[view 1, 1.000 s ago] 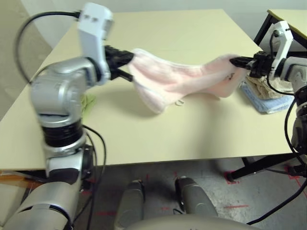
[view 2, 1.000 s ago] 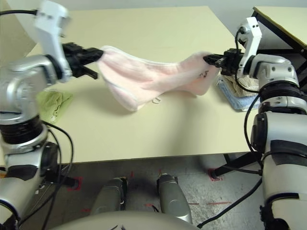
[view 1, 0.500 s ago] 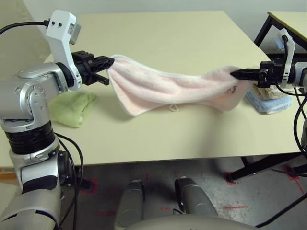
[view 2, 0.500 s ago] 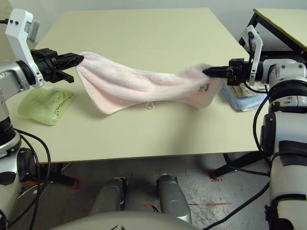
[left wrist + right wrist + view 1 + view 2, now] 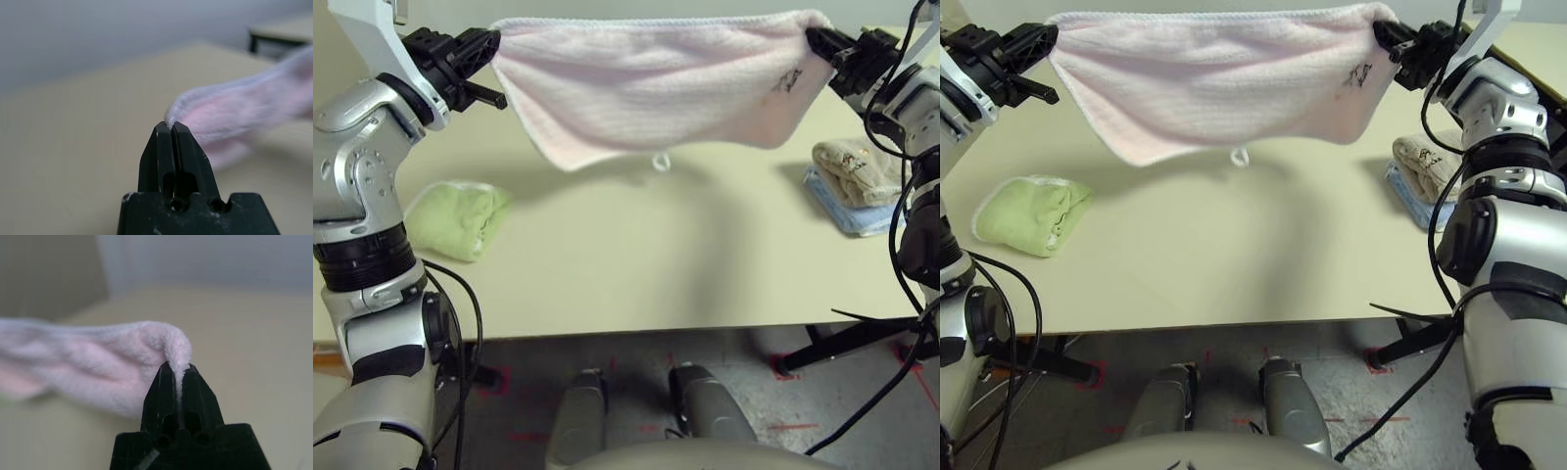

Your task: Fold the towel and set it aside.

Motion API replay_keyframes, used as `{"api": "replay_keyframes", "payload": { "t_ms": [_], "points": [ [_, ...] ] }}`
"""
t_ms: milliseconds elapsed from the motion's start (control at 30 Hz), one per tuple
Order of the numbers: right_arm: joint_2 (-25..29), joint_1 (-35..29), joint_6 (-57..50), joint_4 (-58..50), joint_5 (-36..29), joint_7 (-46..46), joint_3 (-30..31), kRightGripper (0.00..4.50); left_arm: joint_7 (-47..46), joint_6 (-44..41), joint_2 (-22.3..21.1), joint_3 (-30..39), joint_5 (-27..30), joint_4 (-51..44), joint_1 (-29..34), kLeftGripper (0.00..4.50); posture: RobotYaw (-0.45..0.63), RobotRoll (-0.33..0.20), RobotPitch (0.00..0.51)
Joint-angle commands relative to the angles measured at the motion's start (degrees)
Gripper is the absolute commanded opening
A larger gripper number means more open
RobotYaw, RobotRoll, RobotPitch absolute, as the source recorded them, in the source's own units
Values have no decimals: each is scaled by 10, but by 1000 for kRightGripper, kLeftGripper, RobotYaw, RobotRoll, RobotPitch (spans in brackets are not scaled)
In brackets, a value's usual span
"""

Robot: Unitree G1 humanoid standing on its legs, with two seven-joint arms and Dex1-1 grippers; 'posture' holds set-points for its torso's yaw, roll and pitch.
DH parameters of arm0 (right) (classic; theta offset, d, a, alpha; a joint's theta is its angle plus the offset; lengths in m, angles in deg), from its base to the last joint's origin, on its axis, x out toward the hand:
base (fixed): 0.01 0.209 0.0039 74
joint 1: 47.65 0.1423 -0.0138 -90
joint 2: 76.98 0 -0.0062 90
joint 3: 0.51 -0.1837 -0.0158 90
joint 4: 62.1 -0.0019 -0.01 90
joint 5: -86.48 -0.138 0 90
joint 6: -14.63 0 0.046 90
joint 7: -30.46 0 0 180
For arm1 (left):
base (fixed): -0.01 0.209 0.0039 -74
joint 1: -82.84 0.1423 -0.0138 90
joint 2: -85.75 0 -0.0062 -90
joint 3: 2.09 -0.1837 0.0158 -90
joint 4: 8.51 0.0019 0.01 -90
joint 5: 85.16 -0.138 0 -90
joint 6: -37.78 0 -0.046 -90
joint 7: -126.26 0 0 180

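The pale pink towel [image 5: 656, 83] hangs stretched in the air above the table, doubled over, with a small dark embroidered mark [image 5: 788, 82] near its right end and a small loop [image 5: 660, 162] dangling below. My left gripper [image 5: 492, 39] is shut on the towel's left top corner [image 5: 171, 120]. My right gripper [image 5: 813, 37] is shut on the right top corner [image 5: 177, 357]. The top edge runs nearly straight between the two grippers, and the lower edge sags clear of the table.
A lime-green folded towel [image 5: 460, 217] lies on the beige table [image 5: 636, 264] at the left. At the right edge a beige towel [image 5: 858, 168] rests on a light blue one [image 5: 847, 211]. A second table [image 5: 1538, 39] stands at the far right.
Both grippers have risen and lifted the towel off the table. It now hangs taut in the air instead of sagging onto the tabletop. The head camera view has not shifted.
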Motion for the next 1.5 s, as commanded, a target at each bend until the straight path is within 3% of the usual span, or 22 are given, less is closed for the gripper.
{"api": "replay_keyframes", "payload": {
  "t_ms": [33, 300, 433, 567, 633, 767, 900, 1067, 1167, 1233, 1300, 1500],
  "points": [
    [12, -61, -43, -45, 8, -85, 36, 0, 24, -29, -13, -9, 37, -71, 93, 37, 188, 0, 75],
    [49, -177, -139, -152, 17, -188, 101, 0, 148, 7, -124, -32, 65, -115, 264, 37, 193, 0, 93],
    [75, -199, -150, -167, 29, -207, 124, 0, 243, 37, -214, -28, 71, -130, 346, 37, 187, 0, 95],
    [100, -215, -188, -194, 24, -250, 146, 0, 289, 30, -253, 3, 108, -137, 374, 37, 186, 0, 96],
    [113, -229, -209, -221, 9, -260, 163, 0, 290, 44, -261, 3, 100, -126, 373, 37, 186, 0, 96],
    [101, -235, -228, -241, -12, -241, 142, 0, 244, 102, -242, -23, 49, -76, 327, 37, 186, 0, 96],
    [65, -214, -203, -213, -29, -143, 89, 0, 169, 148, -189, -55, -4, -23, 253, 37, 182, 0, 98],
    [36, -202, -141, -177, -15, -46, 65, 0, 135, 193, -138, -85, -34, -2, 220, 37, 184, 0, 102],
    [15, -198, -108, -165, -9, -3, 62, 0, 67, 293, -79, -119, -112, 86, 187, 37, 183, 0, 106],
    [2, -193, -103, -162, -13, 12, 58, 0, 61, 409, -54, -144, -163, 163, 163, 37, 184, 0, 111],
    [-6, -190, -98, -163, -13, 21, 59, 0, 55, 435, -33, -163, -181, 183, 140, 37, 181, 0, 114],
    [-10, -181, -97, -158, -13, 27, 61, 0, 80, 523, -35, -181, -216, 262, 100, 37, 183, 0, 122]
  ]
}}
